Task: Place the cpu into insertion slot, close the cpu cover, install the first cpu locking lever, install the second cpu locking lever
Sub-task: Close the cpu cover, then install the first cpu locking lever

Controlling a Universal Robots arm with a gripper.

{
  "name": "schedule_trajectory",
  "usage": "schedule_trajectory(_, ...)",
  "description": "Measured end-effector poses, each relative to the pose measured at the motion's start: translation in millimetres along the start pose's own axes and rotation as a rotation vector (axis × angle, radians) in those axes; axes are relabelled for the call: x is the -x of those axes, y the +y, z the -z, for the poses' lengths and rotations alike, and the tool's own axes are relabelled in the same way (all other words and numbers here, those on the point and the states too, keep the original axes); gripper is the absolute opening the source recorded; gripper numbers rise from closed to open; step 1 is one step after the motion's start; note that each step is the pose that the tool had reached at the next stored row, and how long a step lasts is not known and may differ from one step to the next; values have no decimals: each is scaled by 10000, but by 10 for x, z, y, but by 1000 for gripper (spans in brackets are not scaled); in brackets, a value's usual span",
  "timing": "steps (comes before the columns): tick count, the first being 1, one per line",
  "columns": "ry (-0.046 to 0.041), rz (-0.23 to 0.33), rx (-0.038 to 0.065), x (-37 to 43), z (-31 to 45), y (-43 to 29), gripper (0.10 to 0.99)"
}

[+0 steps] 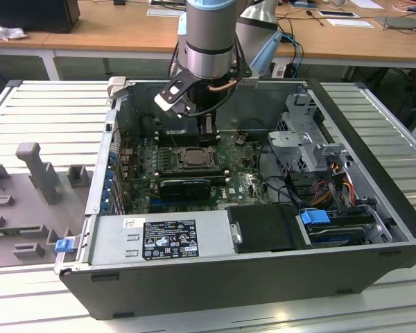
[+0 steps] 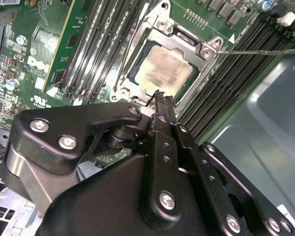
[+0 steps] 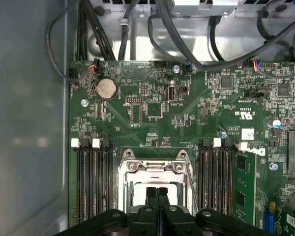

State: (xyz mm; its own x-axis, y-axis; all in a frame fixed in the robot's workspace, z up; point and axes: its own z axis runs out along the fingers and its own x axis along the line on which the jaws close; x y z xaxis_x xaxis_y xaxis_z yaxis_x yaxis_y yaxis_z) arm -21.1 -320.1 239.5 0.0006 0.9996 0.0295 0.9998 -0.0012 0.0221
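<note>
My arm comes down from the upper middle of the exterior view into the open computer case (image 1: pixel 374 132), and my gripper (image 1: pixel 208 130) hangs over the green motherboard (image 1: pixel 246 182), just above the insertion slot (image 1: pixel 193 157). In both wrist views the gripper (image 2: pixel 161 96) (image 3: pixel 157 191) has its two black fingers (image 3: pixel 151 192) pressed flat against each other with nothing between them. The cpu (image 2: pixel 163 69) lies in the slot, its pale metal top facing up and a little smudged, just beyond my fingertips. The cpu cover (image 2: pixel 137 56) frames the chip, and as far as I can tell from this angle it lies down flat over it. In the second wrist view a thin locking lever (image 2: pixel 255 50) runs out from a corner of the slot across the long black memory slots (image 2: pixel 231 73), and my fingers are apart from it. More memory slots (image 3: pixel 93 177) flank the socket on both sides in the first wrist view. In the exterior view a long black card (image 1: pixel 187 186) sits just below the slot, and a silver power supply box (image 1: pixel 125 236) fills the lower left of the case.
</note>
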Motion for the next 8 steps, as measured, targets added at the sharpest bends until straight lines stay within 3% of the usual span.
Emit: schedule_trajectory(8,-1,0,-1,-1,31,-36,106)
